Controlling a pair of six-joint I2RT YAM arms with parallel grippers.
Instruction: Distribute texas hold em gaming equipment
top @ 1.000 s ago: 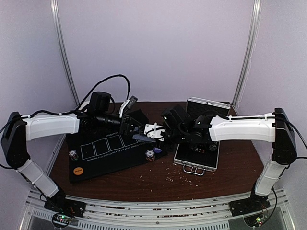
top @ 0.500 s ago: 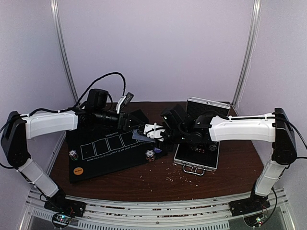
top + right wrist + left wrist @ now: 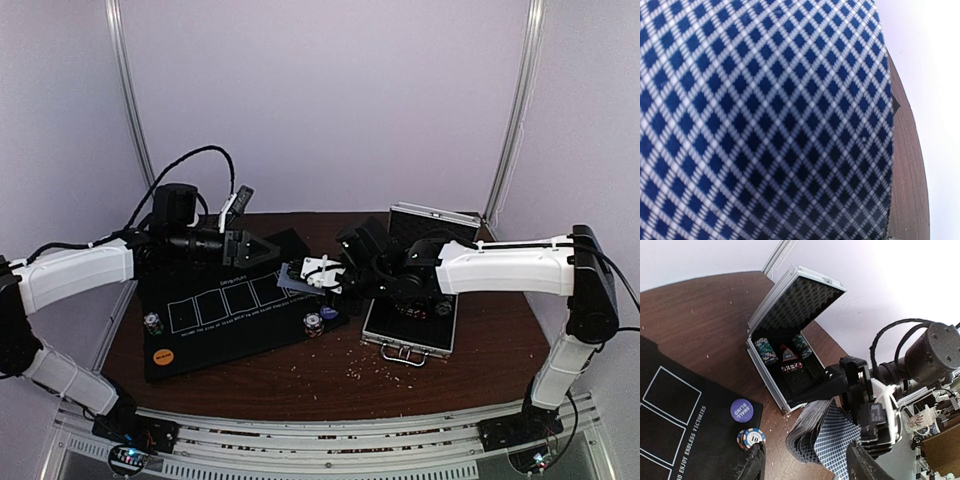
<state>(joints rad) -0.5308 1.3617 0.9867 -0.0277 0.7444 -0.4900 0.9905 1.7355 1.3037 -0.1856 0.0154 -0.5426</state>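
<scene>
A: Top external view: the right tool is clenched on a fanned deck of playing cards, held over the far right corner of the black mat, mid-tabletop.
B: The left tool?
A: Released, holding nothing, near the mat's far edge.
B: What's laid out?
A: Chip stacks, an orange disc toward the near left corner, and a purple button.
B: Remaining?
A: The outlined boxes look bare, though it's dim. Dealing probably remains, and spare chips sit in the case toward the right edge.

Dim light; greyish-lilac walls
</scene>
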